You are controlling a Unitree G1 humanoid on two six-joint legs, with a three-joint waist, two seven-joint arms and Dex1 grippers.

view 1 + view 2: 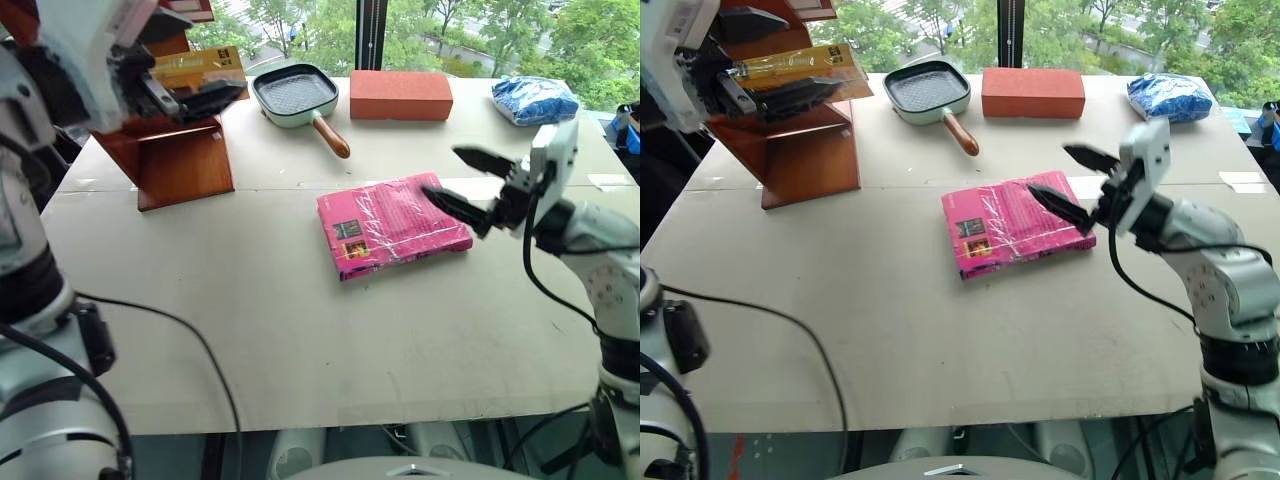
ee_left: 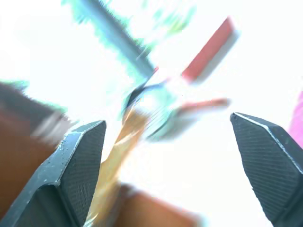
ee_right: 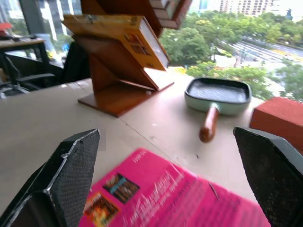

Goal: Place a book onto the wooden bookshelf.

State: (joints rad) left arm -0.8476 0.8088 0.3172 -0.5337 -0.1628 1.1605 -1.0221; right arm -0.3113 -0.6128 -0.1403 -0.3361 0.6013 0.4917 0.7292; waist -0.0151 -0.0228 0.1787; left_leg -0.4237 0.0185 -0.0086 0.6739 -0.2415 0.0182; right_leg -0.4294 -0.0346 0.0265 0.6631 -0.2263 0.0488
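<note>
A: What lies nearest on the table (image 1: 300, 340)?

B: A magenta-pink book (image 1: 392, 225), flat, in glossy wrap. Taking it as the landmark: the right pincer (image 1: 463, 180) hovers over its right edge, fingers spread wide apart, nothing between them.

A: And the task's book?

B: The yellow-orange book (image 1: 800, 68) is well beyond the pink book, up and to its left, on the wooden bookshelf (image 1: 180, 160). It rests on a slanted board of the shelf, raised off the table. Its long axis runs roughly across the scene, left to right, with one end sticking out of the shelf toward the frying pan (image 1: 298, 96). From the right wrist view it lies tilted, page edges facing the pan (image 3: 218, 97).

A: The left pincer?

B: The left pincer (image 1: 195, 95) is short of the bookshelf, far left of the pink book, clear of the yellow-orange book. Its fingers (image 2: 75, 161) stand apart, not clamped on the book.

A: Farther back?

B: Beyond the pink book sit the pan, then an orange-red brick block (image 1: 400, 95), and to its far right a blue bag (image 1: 533, 98).
</note>
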